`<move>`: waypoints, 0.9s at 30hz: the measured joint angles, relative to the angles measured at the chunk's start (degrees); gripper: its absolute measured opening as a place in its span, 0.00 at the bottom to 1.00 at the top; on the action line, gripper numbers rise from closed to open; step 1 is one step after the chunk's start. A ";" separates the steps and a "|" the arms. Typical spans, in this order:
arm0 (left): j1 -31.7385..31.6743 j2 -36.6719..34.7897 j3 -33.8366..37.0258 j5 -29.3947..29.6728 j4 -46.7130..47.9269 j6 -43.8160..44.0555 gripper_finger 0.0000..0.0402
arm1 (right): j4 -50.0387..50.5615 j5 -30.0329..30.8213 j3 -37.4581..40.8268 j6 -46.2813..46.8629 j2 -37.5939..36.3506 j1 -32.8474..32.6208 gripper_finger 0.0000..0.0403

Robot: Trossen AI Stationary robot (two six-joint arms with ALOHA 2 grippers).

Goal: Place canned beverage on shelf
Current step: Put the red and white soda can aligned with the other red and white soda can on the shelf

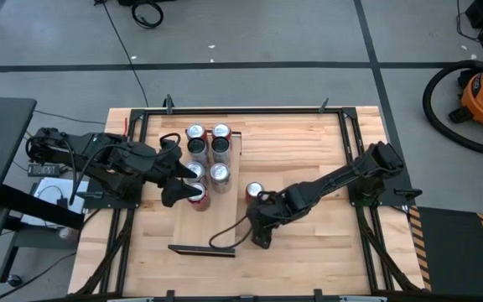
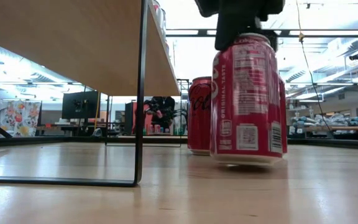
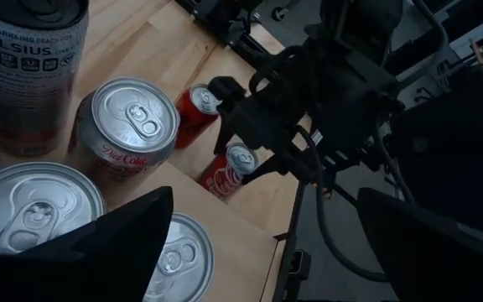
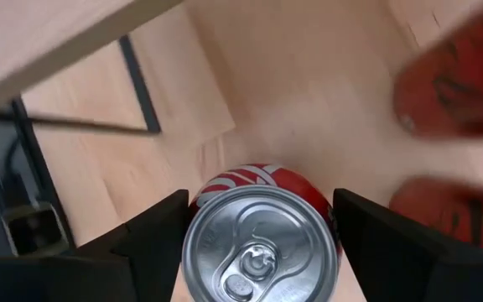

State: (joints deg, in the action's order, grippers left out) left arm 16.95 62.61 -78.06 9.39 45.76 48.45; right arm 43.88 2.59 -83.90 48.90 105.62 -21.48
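Right gripper (image 1: 262, 220) is down over the table (image 1: 309, 151), just right of the shelf's (image 1: 199, 226) near end. Its two fingers (image 4: 141, 243) sit tight against opposite sides of an upright red can (image 4: 262, 243), so it looks clamped on it. The wrist camera looks straight down on the silver lid and pull tab between them.

From table height the can (image 2: 247, 99) stands upright with the gripper's dark body hanging over its top. Its base is right at the wood, and I cannot tell whether it rests there or is just clear of it. It is beside the shelf, not on it. The shelf's pale board (image 2: 73, 43) sits higher, to the left, carried on a thin black frame.

A second can (image 1: 254, 191), also red, stands on the table just beyond the held one, a little farther back and apart from it.

Left gripper (image 1: 183, 186) hovers over the shelf's middle with its fingers (image 3: 132, 239) spread wide, holding nothing. Below and around it a cluster of cans (image 1: 208, 151) stands in two rows along the far half of the shelf. Most show silver lids, one is a tall white Celsius can (image 3: 23, 67), and another is a Diet Coke (image 3: 128, 126).
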 joint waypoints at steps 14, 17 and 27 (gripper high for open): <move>0.00 0.00 0.00 0.00 0.00 -1.65 0.97 | 5.21 7.96 0.00 27.69 -0.44 -4.28 0.72; 0.00 0.00 0.00 -0.02 0.01 -2.12 0.97 | 8.94 8.15 -1.25 28.03 -0.34 -4.37 0.72; 0.00 0.00 0.00 -0.04 0.00 -4.09 0.97 | 22.33 11.02 -4.06 28.92 -0.28 -4.32 0.70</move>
State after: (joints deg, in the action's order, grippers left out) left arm 16.95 62.61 -78.06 9.34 45.76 44.35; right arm 66.21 13.61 -87.96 77.82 105.34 -25.80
